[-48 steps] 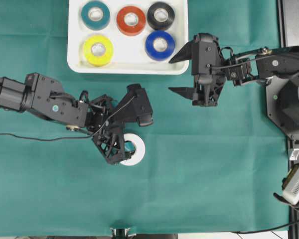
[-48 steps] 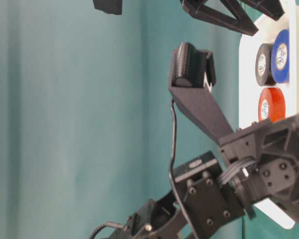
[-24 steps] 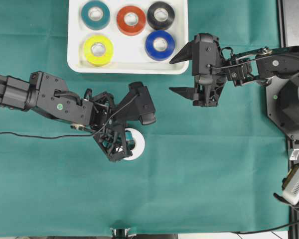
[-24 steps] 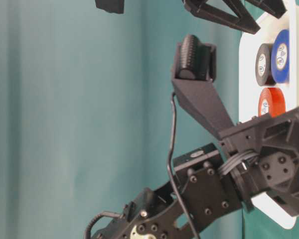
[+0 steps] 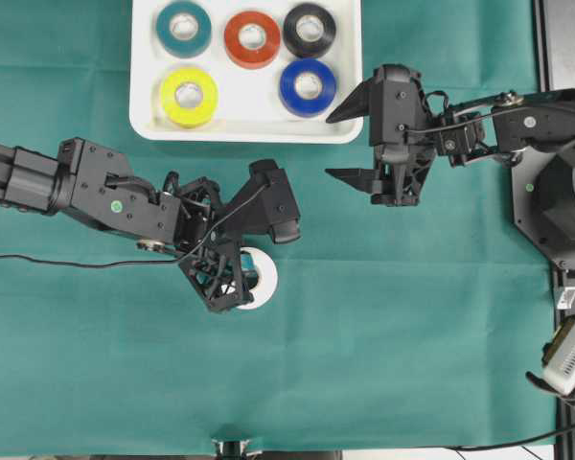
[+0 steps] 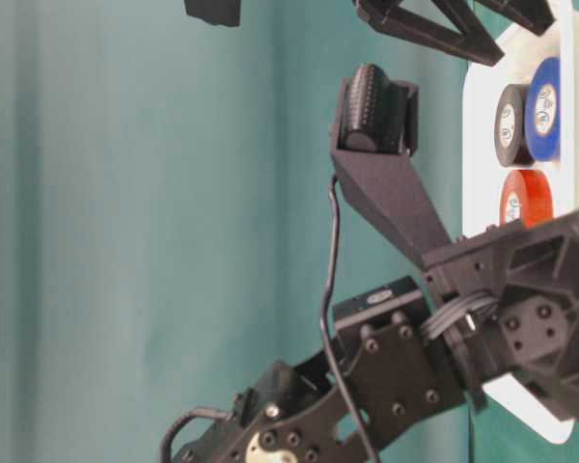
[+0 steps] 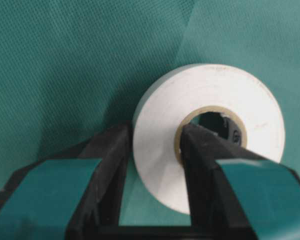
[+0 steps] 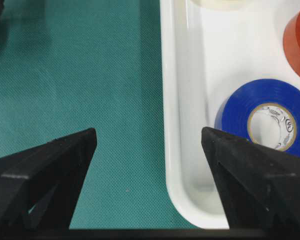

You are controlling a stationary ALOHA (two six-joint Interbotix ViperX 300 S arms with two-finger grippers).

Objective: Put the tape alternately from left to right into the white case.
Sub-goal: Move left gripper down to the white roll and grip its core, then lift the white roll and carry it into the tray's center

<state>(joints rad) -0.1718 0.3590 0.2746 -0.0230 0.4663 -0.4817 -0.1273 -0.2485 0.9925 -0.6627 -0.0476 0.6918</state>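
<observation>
The white tape roll (image 5: 264,279) lies flat on the green cloth below the white case (image 5: 254,105). My left gripper (image 5: 238,281) is shut on it. In the left wrist view one finger (image 7: 112,150) presses the outer wall of the white roll (image 7: 225,100) and the other finger (image 7: 200,150) sits inside its core. Teal (image 5: 183,28), red (image 5: 252,38), black (image 5: 310,30), yellow (image 5: 189,96) and blue (image 5: 308,87) rolls lie in the case. My right gripper (image 5: 328,146) hovers open and holds nothing, astride the case's corner (image 8: 177,150) beside the blue roll (image 8: 240,105).
The case has bare floor between the yellow and blue rolls. A black base and equipment (image 5: 556,192) stand at the right edge of the cloth. The left arm's cable (image 5: 67,264) trails across the cloth to the left.
My left gripper has shut on the white roll, which it stood open around a second ago. The right arm has not moved.
</observation>
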